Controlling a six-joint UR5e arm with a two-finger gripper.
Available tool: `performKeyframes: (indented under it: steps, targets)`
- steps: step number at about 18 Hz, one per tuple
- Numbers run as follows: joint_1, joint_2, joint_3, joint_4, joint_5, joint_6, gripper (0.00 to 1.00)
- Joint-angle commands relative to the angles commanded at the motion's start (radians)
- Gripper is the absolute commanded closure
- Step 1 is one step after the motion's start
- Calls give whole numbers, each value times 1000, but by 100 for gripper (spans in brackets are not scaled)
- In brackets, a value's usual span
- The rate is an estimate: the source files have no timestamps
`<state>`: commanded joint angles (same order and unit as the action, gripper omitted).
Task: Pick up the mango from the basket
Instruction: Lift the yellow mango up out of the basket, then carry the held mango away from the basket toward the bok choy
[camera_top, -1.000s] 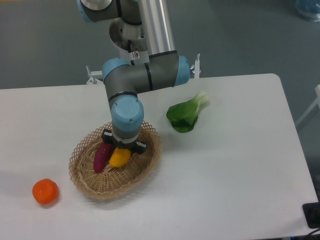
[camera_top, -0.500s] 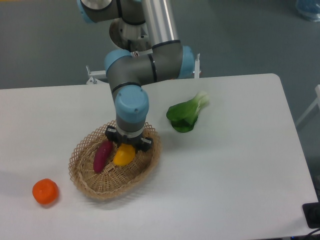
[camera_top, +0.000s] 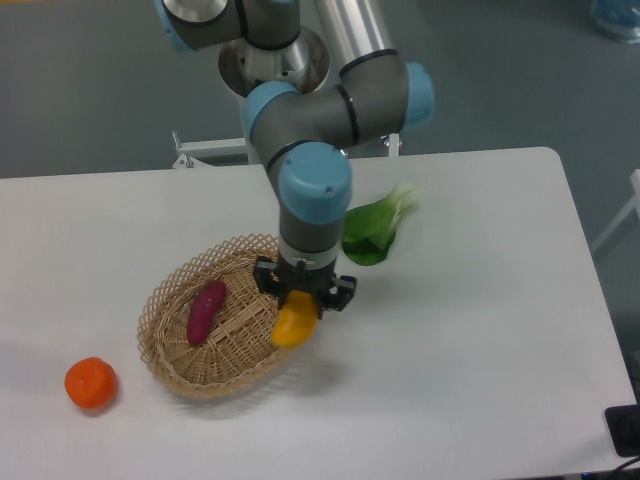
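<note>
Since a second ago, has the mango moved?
Yes. The mango, in the gripper, shifted right, from beside the purple vegetable to over the basket's right rim.

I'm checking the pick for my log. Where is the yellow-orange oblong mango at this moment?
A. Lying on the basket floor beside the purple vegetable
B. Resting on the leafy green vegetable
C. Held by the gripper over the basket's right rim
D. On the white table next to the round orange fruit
C: the yellow-orange oblong mango hangs from the gripper, its jaws shut on it, at the right rim of the tan woven wicker basket.
</note>
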<state>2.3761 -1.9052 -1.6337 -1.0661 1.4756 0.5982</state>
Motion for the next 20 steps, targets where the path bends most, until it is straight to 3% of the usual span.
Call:
performKeyframes:
  steps: [6,13,20]
  targets:
    - [71,8,6,0,32,190,64]
    - [97,-3,28,2,69,348,64]
    - [117,-37,67,-8,115,400,63]
